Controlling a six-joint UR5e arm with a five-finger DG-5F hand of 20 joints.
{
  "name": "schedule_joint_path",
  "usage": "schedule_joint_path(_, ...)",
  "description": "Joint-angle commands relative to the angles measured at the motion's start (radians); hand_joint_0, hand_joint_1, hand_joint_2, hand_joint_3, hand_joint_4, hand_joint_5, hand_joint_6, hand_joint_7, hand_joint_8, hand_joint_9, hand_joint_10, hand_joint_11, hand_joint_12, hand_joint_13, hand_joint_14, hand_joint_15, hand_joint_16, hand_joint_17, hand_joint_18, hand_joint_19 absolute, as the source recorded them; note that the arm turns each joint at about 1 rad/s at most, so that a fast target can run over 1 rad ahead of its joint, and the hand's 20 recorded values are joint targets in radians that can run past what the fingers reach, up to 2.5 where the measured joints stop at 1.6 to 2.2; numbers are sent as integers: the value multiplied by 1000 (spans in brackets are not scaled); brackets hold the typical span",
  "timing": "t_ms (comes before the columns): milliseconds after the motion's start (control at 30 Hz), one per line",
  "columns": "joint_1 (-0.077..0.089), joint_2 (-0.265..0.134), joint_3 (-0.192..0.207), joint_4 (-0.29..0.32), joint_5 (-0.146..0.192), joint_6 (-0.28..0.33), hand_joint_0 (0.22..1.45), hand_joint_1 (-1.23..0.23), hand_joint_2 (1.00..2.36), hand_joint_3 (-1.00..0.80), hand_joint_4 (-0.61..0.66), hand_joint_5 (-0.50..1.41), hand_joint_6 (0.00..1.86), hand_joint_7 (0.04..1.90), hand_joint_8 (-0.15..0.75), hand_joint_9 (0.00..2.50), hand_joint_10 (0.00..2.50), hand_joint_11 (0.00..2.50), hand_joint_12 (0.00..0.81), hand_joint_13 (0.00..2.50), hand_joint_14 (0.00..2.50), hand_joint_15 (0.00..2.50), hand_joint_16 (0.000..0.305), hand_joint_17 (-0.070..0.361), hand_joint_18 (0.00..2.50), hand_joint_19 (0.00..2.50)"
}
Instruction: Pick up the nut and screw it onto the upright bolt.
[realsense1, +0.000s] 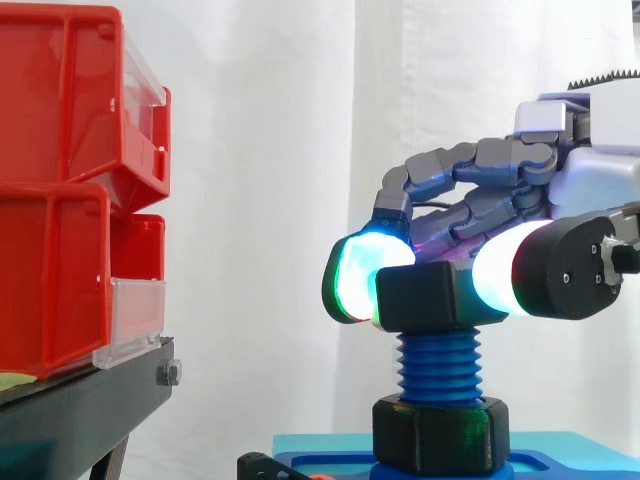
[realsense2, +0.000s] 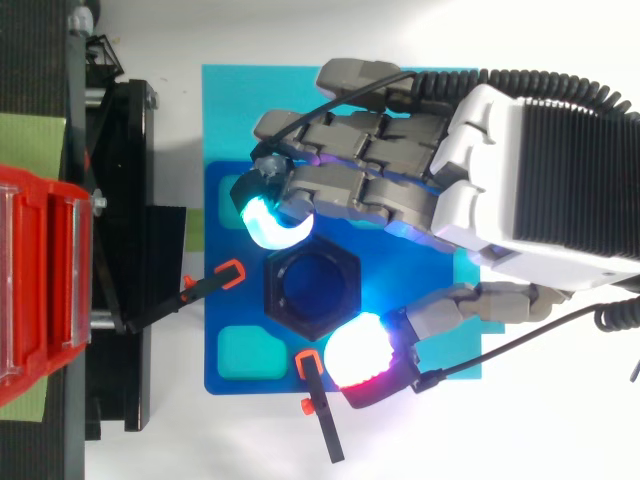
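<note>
A black hex nut (realsense1: 435, 295) sits on top of the upright blue threaded bolt (realsense1: 438, 365). From above, the nut's rim (realsense2: 345, 262) rings the bolt's blue end (realsense2: 310, 287). My hand (realsense1: 480, 185) reaches in from the right with curled fingers and is shut on the nut. A cyan-green fingertip pad (realsense1: 362, 275) presses its left side and a white thumb pad (realsense1: 495, 270) its right. In the top view the hand (realsense2: 400, 170) pinches the nut on opposite flat sides. A second black hex nut (realsense1: 440, 432) sits at the bolt's foot on the blue base (realsense2: 225, 310).
Red bins (realsense1: 60, 200) are stacked on a black stand (realsense1: 80, 410) to the left, a short gap from the bolt. Two black clamps with orange tips (realsense2: 215, 280) (realsense2: 318, 400) hold the blue base, which lies on a cyan plate (realsense2: 230, 100). A white curtain hangs behind.
</note>
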Motion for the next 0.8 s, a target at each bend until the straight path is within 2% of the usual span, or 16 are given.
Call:
schedule_joint_path(0,-2,0,0,1,0,0,502,-595,1000,-500,268,-158,501,1170,267,580,0,0,237,656,0,0,26,58,495,17)
schedule_joint_path(767,-5,-1,-2,-8,0,0,502,-595,1000,-500,271,-158,501,1165,268,578,0,0,236,657,0,0,26,60,501,24)
